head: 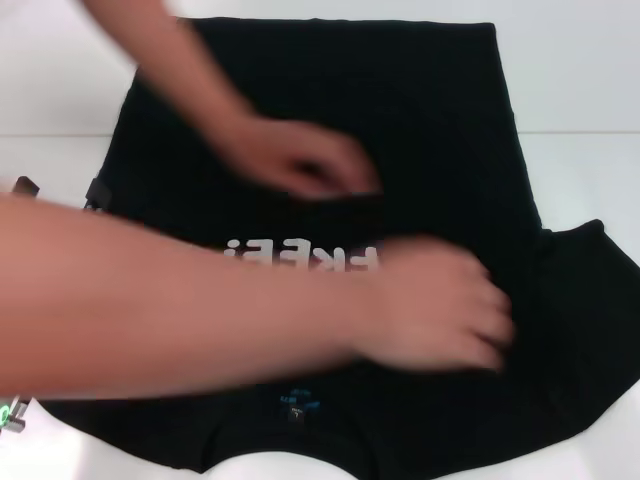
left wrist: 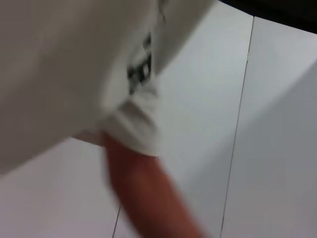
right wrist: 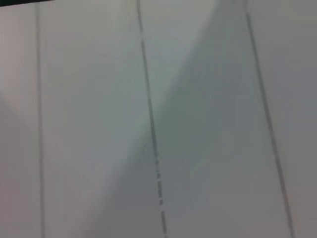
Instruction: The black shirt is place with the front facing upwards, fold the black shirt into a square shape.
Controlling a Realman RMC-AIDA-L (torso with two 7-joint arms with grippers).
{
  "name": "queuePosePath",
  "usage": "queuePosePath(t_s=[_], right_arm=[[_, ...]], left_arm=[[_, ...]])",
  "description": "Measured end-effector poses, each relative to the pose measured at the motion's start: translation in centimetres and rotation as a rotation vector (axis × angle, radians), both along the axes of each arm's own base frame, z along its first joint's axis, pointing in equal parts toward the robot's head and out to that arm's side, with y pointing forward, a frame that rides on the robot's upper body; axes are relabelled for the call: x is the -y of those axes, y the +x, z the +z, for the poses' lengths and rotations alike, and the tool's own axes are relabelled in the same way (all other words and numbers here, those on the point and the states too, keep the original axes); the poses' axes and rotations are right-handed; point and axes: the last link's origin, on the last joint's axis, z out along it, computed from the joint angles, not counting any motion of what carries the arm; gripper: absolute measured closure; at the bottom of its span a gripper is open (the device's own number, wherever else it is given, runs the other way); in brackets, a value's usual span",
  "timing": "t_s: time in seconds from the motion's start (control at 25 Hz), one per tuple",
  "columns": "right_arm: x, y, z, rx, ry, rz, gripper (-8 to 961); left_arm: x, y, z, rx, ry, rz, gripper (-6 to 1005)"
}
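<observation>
Spread flat on the white worktop (head: 600,80): a black shirt (head: 420,120), front up, collar toward the near edge. Crossing it from the left, a bare forearm (head: 150,300), hiding part of the white lettering (head: 290,253). Farther back, a far hand (head: 300,160) pressed on the cloth near the middle. Below the lettering, a small blue label (head: 295,405). Right of the lettering, a near hand (head: 440,305) flat on the chest. At the right, one short sleeve (head: 590,270) lying open. In the left wrist view, a white sleeved arm (left wrist: 138,129) over the worktop. Only the left claw's fingertips in sight, at the left edge, that claw spread open; the right claw, spread or pressed together, cannot tell.
</observation>
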Motion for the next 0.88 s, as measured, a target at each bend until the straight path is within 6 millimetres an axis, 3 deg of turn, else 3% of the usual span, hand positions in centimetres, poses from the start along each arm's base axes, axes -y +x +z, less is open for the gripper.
queuePosePath(t_s=[0.28,0.88], right_arm=[[0.8,1.7,1.7,-0.012,0.081,-0.07,56],[0.9,1.6,1.2,-0.019,0.067,-0.071,56]], left_arm=[[0.1,0.0,0.0,0.0,0.0,0.002,61],[0.0,0.0,0.0,0.0,0.0,0.0,62]])
